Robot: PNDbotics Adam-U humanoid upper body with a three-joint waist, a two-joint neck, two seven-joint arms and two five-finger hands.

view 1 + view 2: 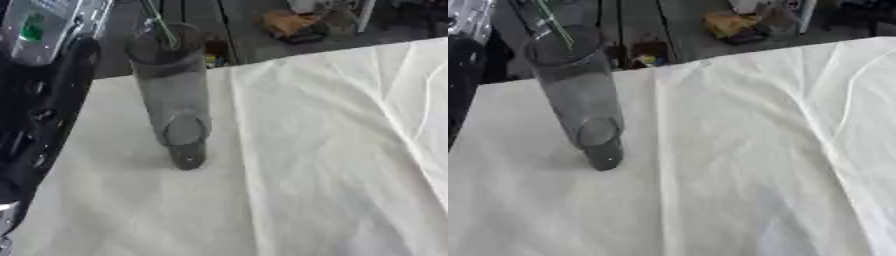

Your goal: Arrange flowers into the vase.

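clear glass vase [171,95] stands upright on the cream tablecloth [745,165], at about 10 o'clock from the cloth's centre. thin green stems [160,27] rise from its mouth toward 12 o'clock. left arm [44,100] fills the 9 o'clock edge; whether its fingers are apart or together cannot be told.

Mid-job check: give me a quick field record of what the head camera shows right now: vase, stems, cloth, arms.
vase: tall clear glass vase, standing on the table at the view's left, seen from above
stems: a thin green stem passes through the vase mouth; no bloom in view
surface: white cloth, creased, covers the table
left arm: black arm along the left edge; hand not visible
right hand: not in view
background: floor with clutter beyond the far table edge
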